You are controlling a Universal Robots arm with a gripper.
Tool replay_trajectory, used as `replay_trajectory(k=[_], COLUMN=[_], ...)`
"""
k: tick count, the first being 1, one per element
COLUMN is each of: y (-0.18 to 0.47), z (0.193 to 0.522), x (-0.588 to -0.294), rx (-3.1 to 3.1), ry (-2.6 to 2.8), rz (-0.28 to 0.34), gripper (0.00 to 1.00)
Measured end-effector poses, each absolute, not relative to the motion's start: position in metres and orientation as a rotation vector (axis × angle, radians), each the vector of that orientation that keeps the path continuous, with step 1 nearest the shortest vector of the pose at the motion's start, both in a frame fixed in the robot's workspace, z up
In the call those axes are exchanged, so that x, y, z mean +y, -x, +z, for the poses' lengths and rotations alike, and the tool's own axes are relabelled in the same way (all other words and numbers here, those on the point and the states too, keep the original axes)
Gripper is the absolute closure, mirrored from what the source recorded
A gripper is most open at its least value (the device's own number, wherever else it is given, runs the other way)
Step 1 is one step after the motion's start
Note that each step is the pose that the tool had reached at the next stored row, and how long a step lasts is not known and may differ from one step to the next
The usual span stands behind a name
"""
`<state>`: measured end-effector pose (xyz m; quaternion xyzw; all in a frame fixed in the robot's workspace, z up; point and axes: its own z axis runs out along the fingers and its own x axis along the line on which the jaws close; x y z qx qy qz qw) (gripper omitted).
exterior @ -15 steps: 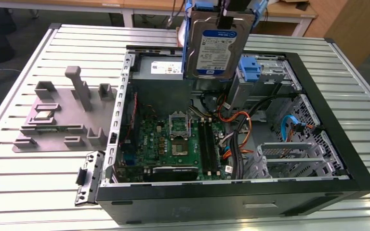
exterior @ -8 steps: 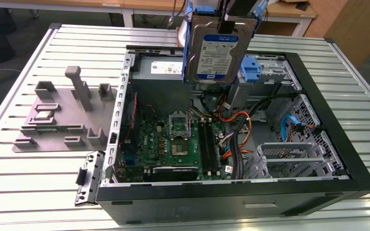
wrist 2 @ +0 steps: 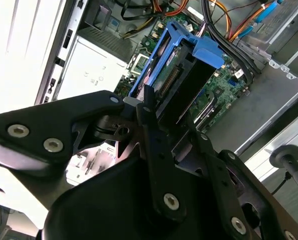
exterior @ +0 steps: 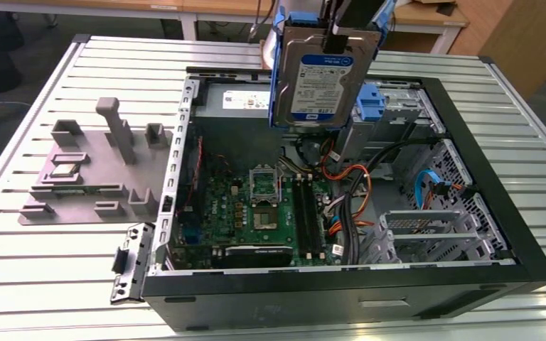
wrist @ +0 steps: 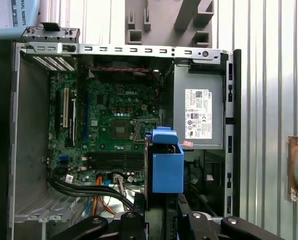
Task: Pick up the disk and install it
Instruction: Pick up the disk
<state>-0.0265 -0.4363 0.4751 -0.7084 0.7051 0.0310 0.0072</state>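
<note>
The disk (exterior: 318,78), a silver hard drive with a white-and-blue label and a blue plastic frame, hangs upright above the back part of the open computer case (exterior: 500,234). My gripper (exterior: 354,35) is shut on its upper end. In the first wrist view the disk (wrist: 167,167) shows edge-on, between the motherboard and the power supply, with the gripper (wrist: 161,207) clamped on it. The second wrist view looks down along the black fingers (wrist 2: 149,107) onto the disk (wrist 2: 181,65), with the case interior below it.
Inside the case lie a green motherboard (exterior: 254,213), a grey power-supply box (wrist: 199,117), orange and black cables (exterior: 354,188), a metal drive cage (exterior: 434,234) and a blue latch (exterior: 377,106). A grey slotted fixture (exterior: 93,170) stands on the slatted table (exterior: 45,270), on the exterior view's left.
</note>
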Motion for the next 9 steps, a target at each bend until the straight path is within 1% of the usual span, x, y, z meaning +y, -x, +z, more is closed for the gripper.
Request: replay_trajectory(k=[9], y=[0.0264], z=[0.4751], x=[-0.4374], rx=[2.205], ry=[2.215], rz=[0.097], gripper=[0.65])
